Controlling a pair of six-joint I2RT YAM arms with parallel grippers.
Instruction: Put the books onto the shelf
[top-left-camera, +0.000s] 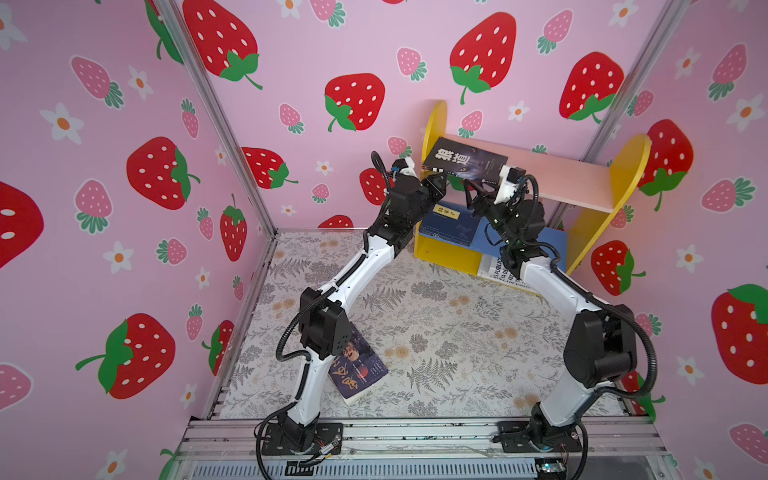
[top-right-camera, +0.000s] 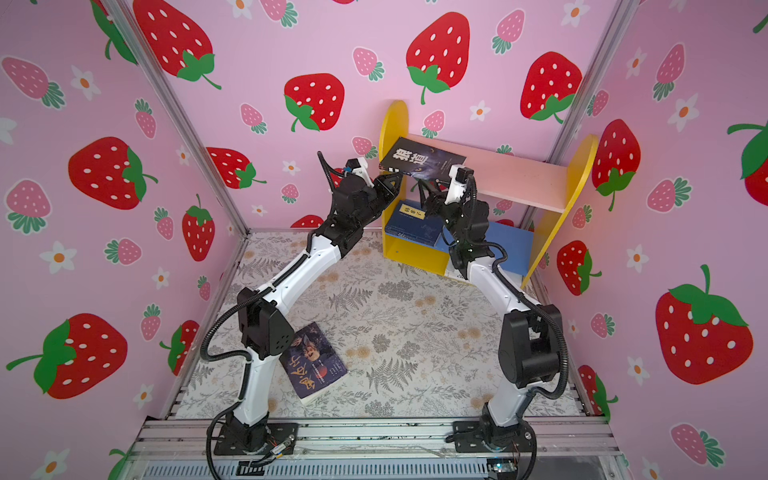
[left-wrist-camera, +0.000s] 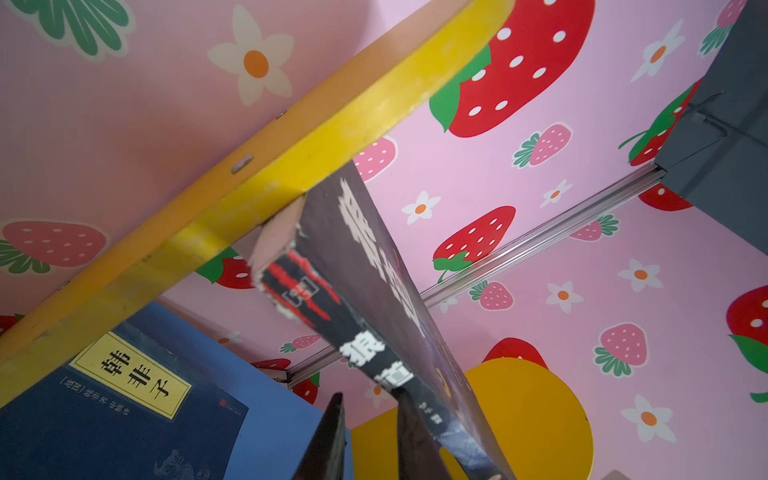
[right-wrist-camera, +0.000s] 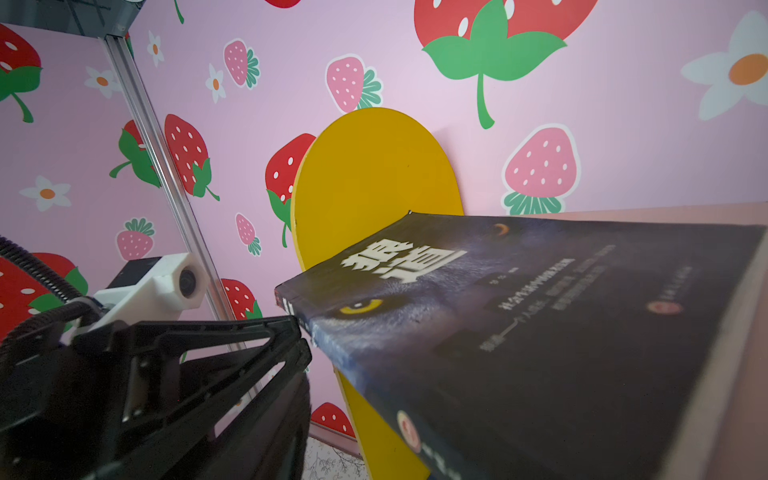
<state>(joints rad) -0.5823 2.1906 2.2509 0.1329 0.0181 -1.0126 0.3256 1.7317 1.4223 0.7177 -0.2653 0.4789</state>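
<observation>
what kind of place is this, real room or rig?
Probably a staged robot test cell, not a real room: strawberry-print wall panels on aluminium framing, plus a toy bookshelf.

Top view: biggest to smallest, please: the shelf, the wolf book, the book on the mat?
Shelf first.
Then wolf book and book on the mat: about alike, left arm hides part of one, so tied.

Pink strawberry-print walls (top-left-camera: 365, 37) enclose a grey fern-patterned floor (top-left-camera: 440, 332).
</observation>
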